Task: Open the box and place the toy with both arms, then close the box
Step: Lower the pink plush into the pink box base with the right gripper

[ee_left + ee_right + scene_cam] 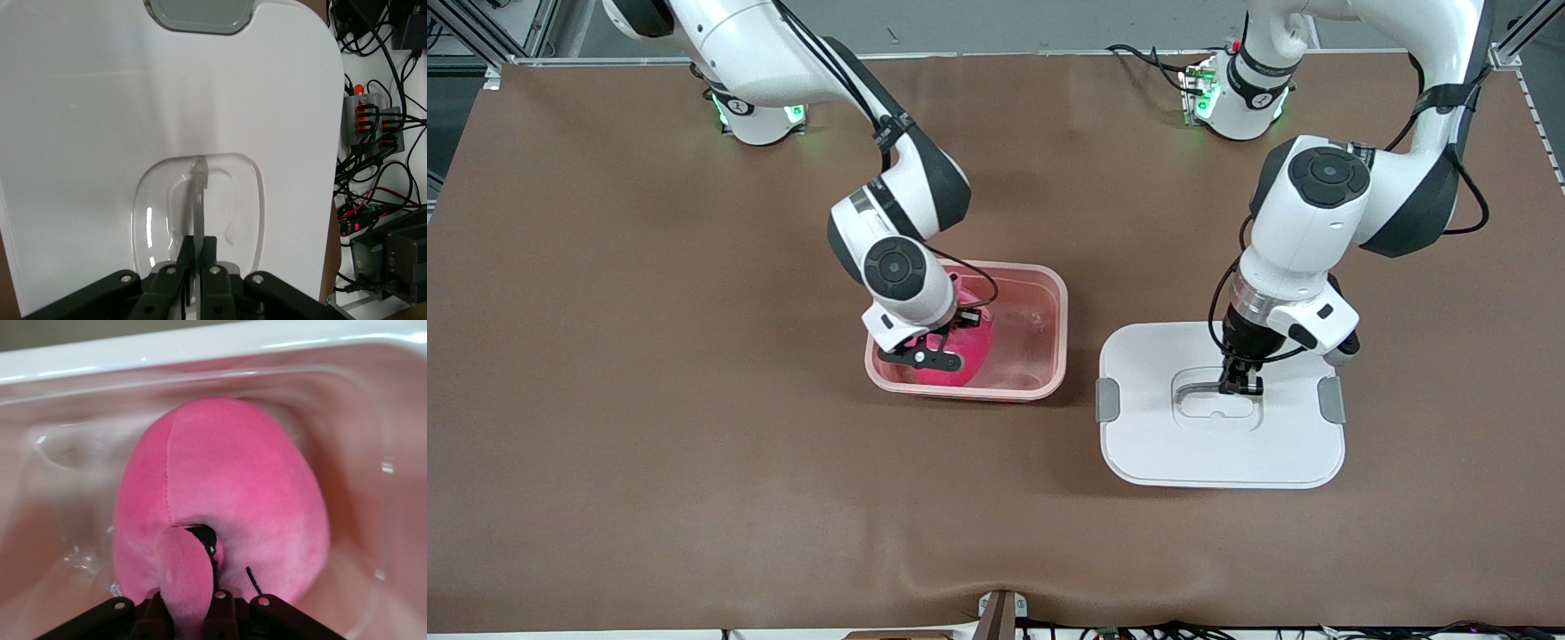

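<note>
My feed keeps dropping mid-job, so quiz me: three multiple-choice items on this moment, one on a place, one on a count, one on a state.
1. Where is the toy?
A. On the lid
B. Inside the box
C. On the bare table

2. How many grey clips show on the lid in the front view?
A. Two
B. Three
C. Four

3. What is the left pincer doing?
A. Hanging open over the box
B. Shut on the toy
C. Shut on the lid's handle

Answers:
1. B: the right wrist view shows the toy within the box's pink walls, the right pincer shut on a part of it.
2. A: one clip sits at each end of the lid.
3. C: the left wrist view shows its fingers pinching the raised clear handle, with the lid held up in the air beside the box, toward the left arm's end.
</note>
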